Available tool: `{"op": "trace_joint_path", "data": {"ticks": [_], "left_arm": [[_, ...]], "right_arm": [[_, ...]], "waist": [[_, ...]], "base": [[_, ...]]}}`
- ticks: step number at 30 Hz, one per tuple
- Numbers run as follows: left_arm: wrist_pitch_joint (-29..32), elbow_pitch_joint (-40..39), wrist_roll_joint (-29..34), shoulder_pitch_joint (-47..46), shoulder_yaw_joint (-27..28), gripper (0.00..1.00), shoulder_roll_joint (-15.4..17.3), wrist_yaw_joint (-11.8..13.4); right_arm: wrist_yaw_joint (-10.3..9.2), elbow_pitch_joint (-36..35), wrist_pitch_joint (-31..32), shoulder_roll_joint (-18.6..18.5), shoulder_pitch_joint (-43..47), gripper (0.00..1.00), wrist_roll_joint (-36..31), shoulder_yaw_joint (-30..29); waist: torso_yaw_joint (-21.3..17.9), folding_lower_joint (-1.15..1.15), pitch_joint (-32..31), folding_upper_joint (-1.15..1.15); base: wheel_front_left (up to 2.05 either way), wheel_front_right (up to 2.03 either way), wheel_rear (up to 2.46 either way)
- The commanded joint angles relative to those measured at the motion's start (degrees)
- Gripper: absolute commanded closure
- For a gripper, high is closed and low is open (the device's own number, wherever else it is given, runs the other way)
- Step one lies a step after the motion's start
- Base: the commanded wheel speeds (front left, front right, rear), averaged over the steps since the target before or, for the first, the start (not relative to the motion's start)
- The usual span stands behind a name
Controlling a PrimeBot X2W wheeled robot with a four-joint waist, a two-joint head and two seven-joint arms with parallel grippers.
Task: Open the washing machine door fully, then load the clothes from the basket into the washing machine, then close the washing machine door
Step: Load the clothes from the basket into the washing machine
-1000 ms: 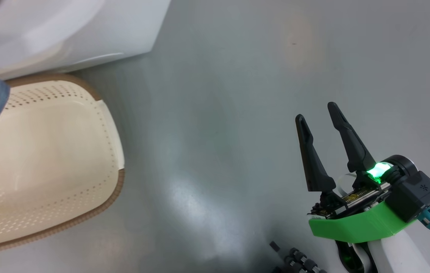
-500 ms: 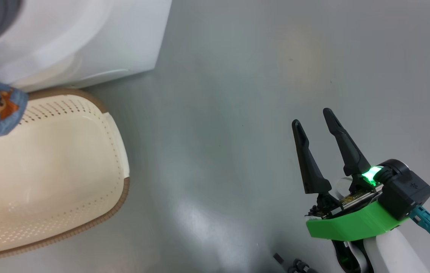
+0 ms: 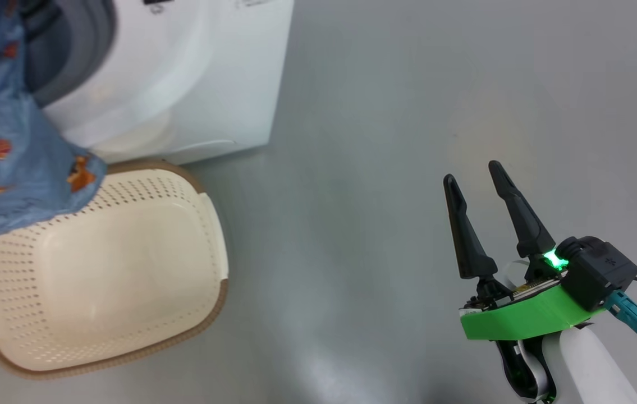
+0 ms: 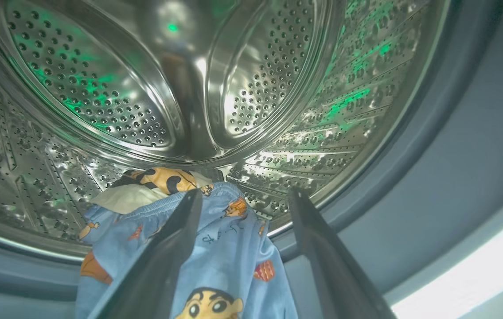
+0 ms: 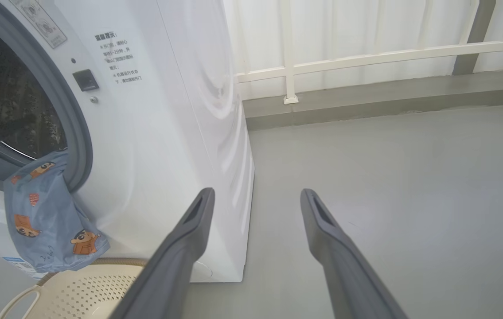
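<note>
The white washing machine (image 3: 195, 73) stands at the upper left, its mouth open; the door is out of view. My left gripper (image 4: 246, 197) is open inside the mouth, facing the perforated steel drum (image 4: 100, 88). The blue printed clothes (image 4: 229, 266) lie under and between its fingers, draped over the grey gasket (image 4: 455, 155). The clothes (image 5: 47, 221) hang out of the mouth and down the front, above the cream basket (image 3: 211, 314). Another orange and white garment (image 4: 158, 181) lies deeper in the drum. My right gripper (image 3: 472, 173) is open and holds nothing, over the floor at the lower right.
The basket's inside shows bare plastic. Grey floor (image 3: 380, 168) spreads to the right of the washer. In the right wrist view a low kerb (image 5: 366, 97) and a white railing (image 5: 366, 57) close off the far side.
The head camera has swung, bringing the washer's mouth and more of the hanging blue garment into view. The right gripper stays open in much the same place.
</note>
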Motion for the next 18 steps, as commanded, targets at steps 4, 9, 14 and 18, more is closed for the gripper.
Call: {"op": "trace_joint_path", "data": {"ticks": [4,9,14,18], "left_arm": [[-0.3,-4.8,2.5,5.9,4.5,0.00,0.6,-0.1],[-0.4,-8.3,5.0,11.2,6.5,0.00,-1.5,-0.1],[-0.4,-11.9,7.0,17.2,8.6,0.00,-3.1,-0.1],[-0.4,-14.6,8.1,22.5,11.0,0.00,-4.5,-0.1]], "right_arm": [[0.32,0.7,-0.5,-0.4,-1.3,0.00,-0.5,0.5],[0.32,2.8,-0.5,-0.4,-1.6,0.00,-0.6,0.2],[0.32,4.4,-0.5,-0.4,-1.6,0.00,-0.5,-0.2],[0.32,5.6,-0.5,-0.4,-1.4,0.00,-0.3,-0.6]], "waist": [[4.3,0.00,-5.9,0.00],[6.3,0.00,-9.0,0.00],[7.7,0.00,-12.0,0.00],[8.4,0.00,-14.4,0.00]], "base": [[0.00,0.00,0.00],[0.00,0.00,0.00],[0.00,0.00,0.00],[0.00,0.00,0.00]]}}
